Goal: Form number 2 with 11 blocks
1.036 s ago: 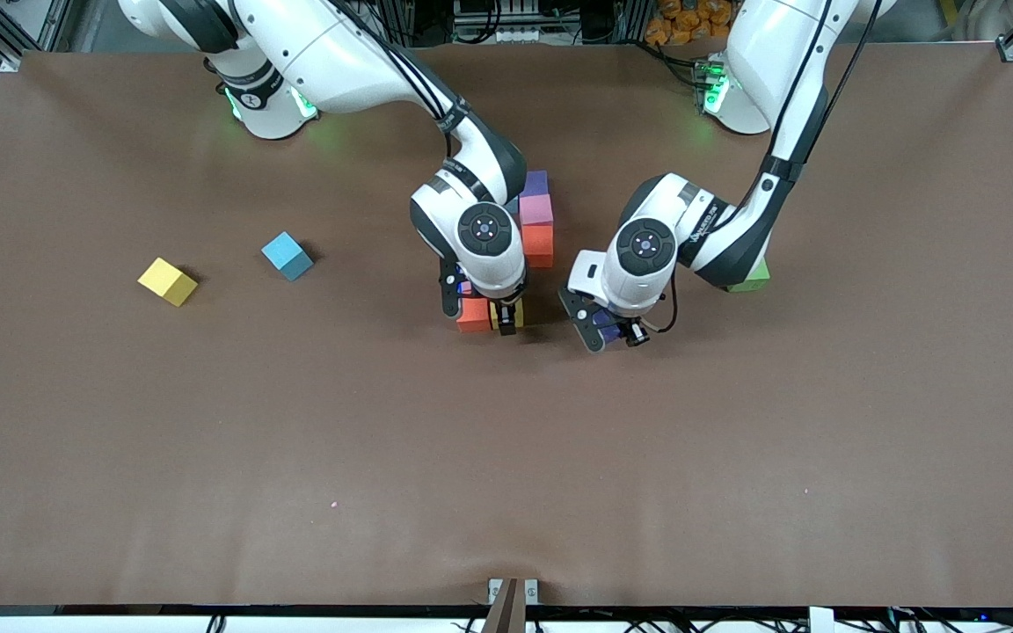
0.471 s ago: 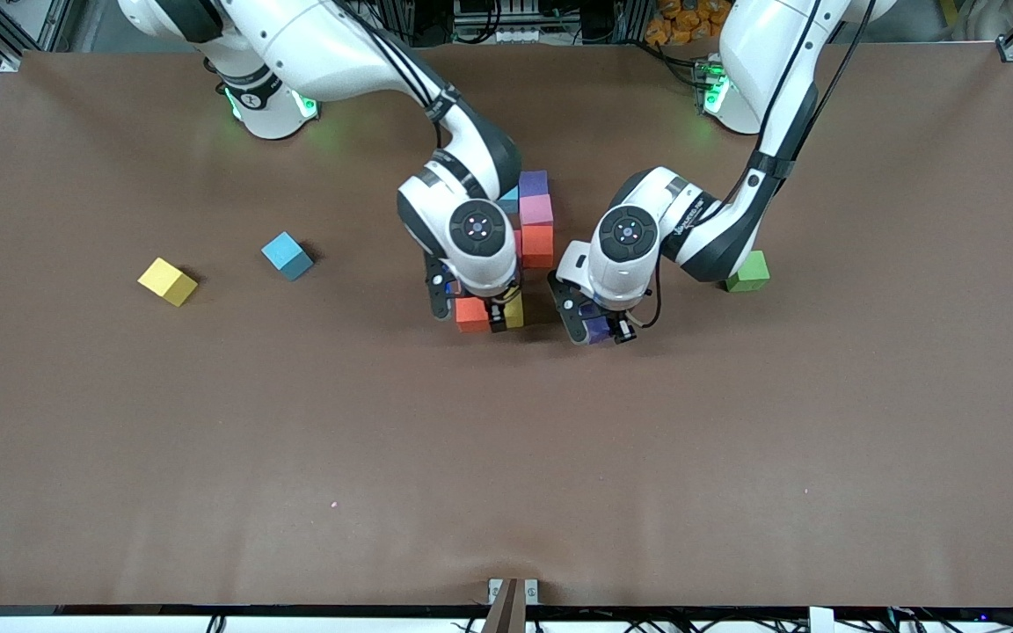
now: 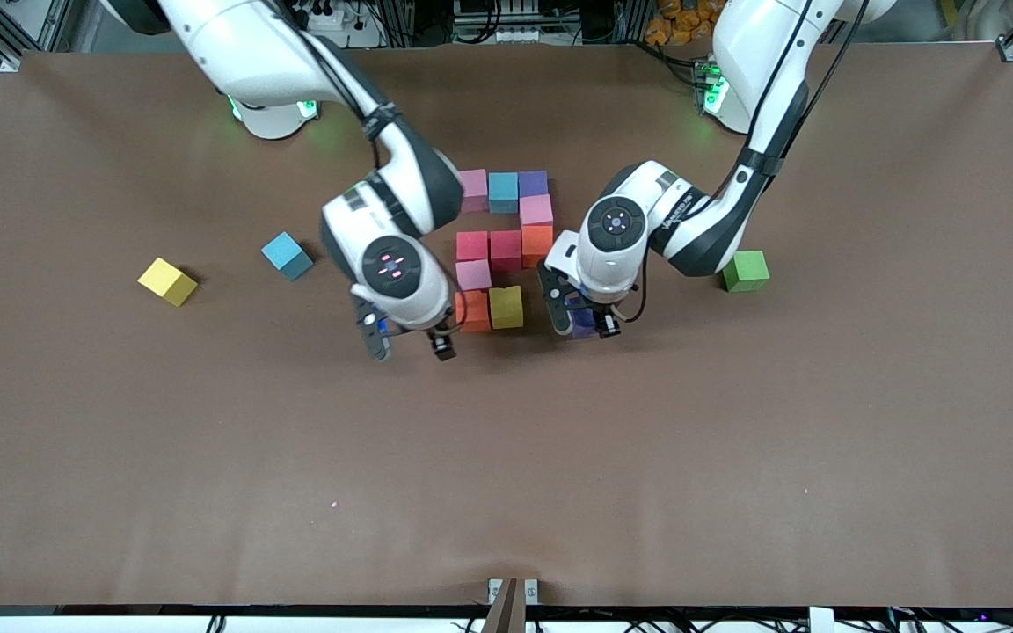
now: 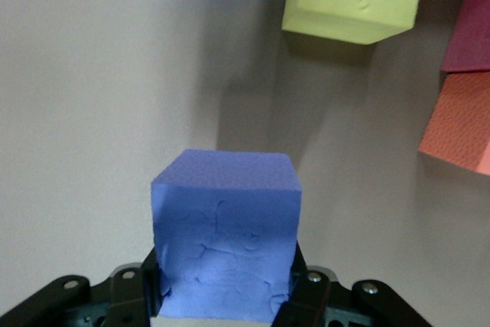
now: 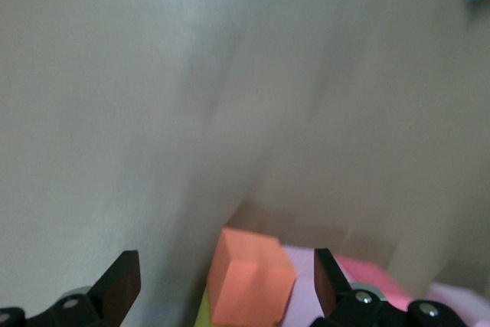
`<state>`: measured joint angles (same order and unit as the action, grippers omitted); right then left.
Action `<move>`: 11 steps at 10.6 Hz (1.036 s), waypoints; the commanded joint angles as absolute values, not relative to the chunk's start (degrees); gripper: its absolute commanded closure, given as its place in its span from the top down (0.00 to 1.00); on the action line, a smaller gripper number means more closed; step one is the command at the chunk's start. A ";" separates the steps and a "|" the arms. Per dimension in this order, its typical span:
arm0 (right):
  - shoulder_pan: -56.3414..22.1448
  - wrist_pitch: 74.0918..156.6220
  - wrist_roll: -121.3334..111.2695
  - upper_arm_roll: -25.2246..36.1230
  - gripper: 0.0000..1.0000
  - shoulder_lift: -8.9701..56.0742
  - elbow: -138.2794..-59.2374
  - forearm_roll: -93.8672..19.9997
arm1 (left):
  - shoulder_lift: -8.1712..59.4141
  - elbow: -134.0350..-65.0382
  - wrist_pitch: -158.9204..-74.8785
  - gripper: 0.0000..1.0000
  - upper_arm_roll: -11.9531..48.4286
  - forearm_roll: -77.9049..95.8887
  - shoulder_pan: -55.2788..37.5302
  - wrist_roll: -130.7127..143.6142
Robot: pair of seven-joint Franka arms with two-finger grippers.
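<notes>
A brown table seen from above, two white robot arms reaching toward its centre. Positions follow a clock face laid on the front view, centred on the block figure.

Nearest the camera, at about seven o'clock, the right gripper hangs over bare table just beside the figure's bottom row, its fingers spread wide and holding nothing. At about four o'clock, the left gripper pinches a purple cube between its fingers, over the table just beside the yellow cube.

The number 2 lies at the centre, nearly complete. Its bottom row so far has an orange cube and the yellow cube touching it; the third place in that row, toward the left arm's end, is unfilled. Above sit a pink cube, a middle row ending in another orange cube, one pink cube higher, and a top row of pink, blue and purple.

At nine o'clock, well apart, lie a loose blue cube and a loose yellow cube. At three o'clock rests a green cube.

The step in hand seems to be placing the last block. The next move calls for lowering the purple cube flush against the yellow one, squared to the row, then releasing without nudging its neighbours.
</notes>
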<state>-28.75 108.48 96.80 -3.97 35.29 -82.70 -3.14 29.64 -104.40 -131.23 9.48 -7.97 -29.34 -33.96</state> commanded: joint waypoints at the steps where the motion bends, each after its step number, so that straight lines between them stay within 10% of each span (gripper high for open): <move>1: -22.62 103.47 84.08 -4.66 1.00 29.46 -85.95 -2.55 | 29.79 -105.03 -133.06 0.60 10.72 -10.19 -29.27 -35.68; 11: -7.21 92.99 40.39 -4.75 1.00 22.77 -86.66 -1.67 | 37.26 -98.17 -134.56 0.59 11.51 -12.13 -32.25 -33.59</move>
<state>-7.32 93.11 45.63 -3.85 24.98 -84.35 -2.98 35.85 -99.90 -134.46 11.59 -11.52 -31.73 -35.40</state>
